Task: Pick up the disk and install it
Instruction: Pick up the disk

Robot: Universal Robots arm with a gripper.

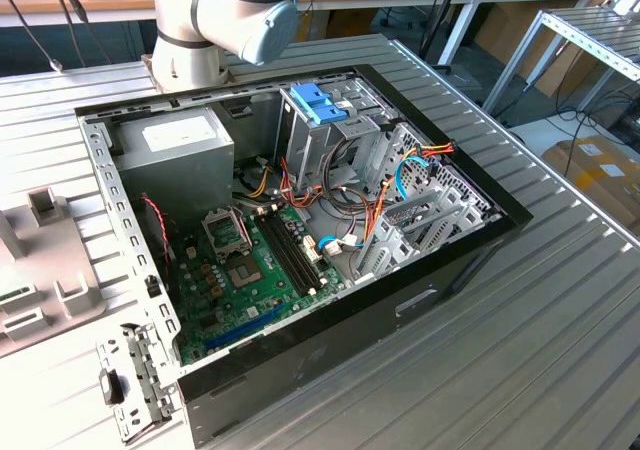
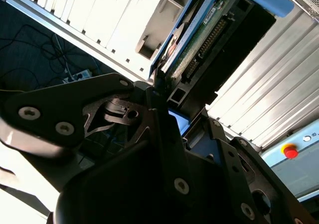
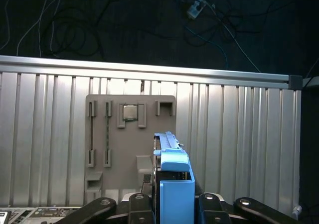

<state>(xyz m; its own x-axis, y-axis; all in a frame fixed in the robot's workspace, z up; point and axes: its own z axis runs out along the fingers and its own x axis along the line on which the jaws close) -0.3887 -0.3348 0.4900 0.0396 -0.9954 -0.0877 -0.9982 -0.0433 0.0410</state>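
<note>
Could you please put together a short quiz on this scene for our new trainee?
1. True or false: the disk is installed inside the computer case.
2. Multiple choice: in both wrist views, what sits between the fingers of the gripper? A) a loose cable B) the disk C) a cooling fan
3. Fill in the blank: the plastic rails framing the disk are coloured ____.

Key: 1 false, as the disk is in the gripper, above the ribbed table; 2 B; 3 blue.
</note>
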